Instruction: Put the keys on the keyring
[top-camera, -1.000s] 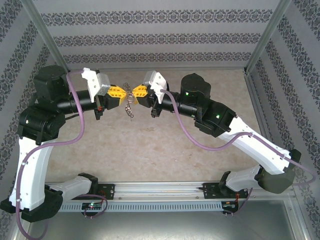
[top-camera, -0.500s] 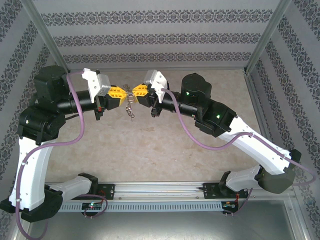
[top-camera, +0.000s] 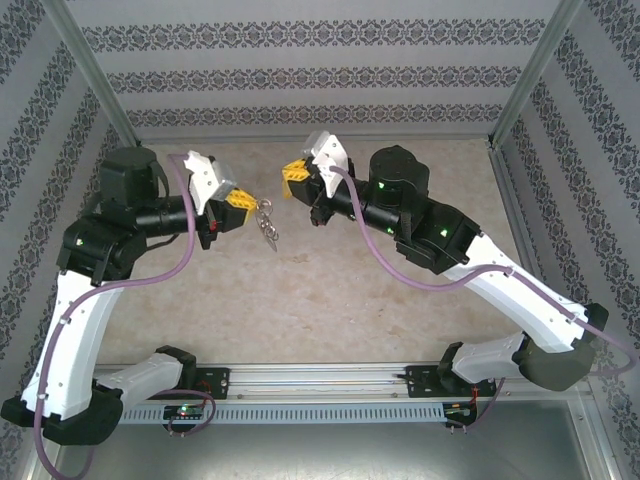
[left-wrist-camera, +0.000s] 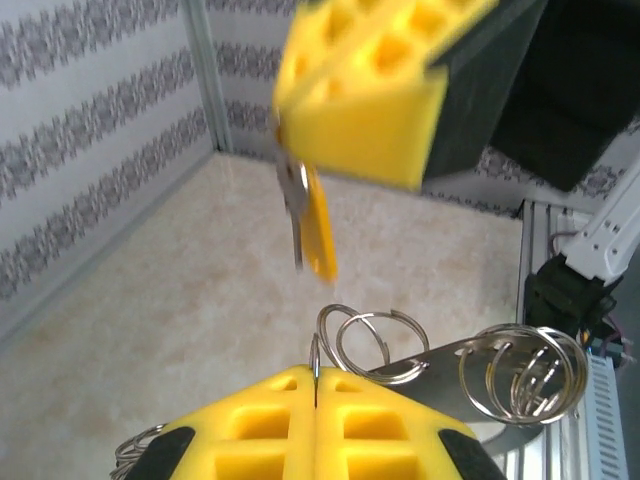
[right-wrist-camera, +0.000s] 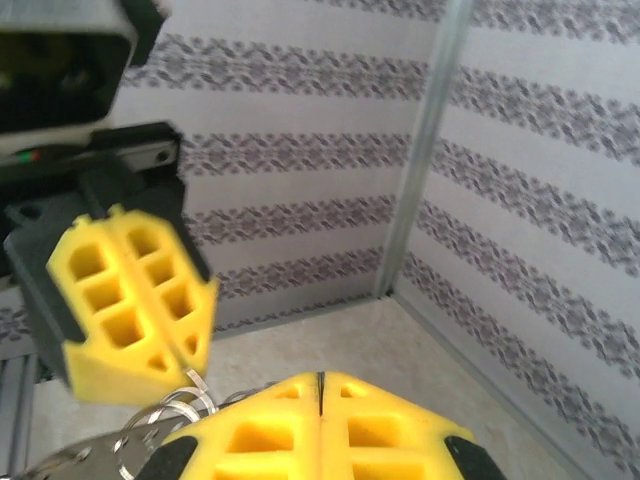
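While left claw (top-camera: 243, 200) clamped on keyring (left-wrist-camera: 316, 348) above keys (top-camera: 268, 222), right claw (top-camera: 292, 182) clamped on tag (left-wrist-camera: 320, 232).

Top view: the keys (top-camera: 268, 222) hanging from the left end effector (top-camera: 246, 200) are too small to count or separate.

Left wrist view: the right end effector (left-wrist-camera: 310, 140) is blurred and cut off by the top edge. The yellow tag (left-wrist-camera: 320, 240) hanging from it is blurred, and the metal piece beside the tag cannot be identified. The bottom edge cuts off the left fingers (left-wrist-camera: 250, 435), which hide the lower part of the wire loops (left-wrist-camera: 365, 340).

Right wrist view: the right fingers (right-wrist-camera: 260, 430) cover part of the loops, and the bottom edge cuts off both.
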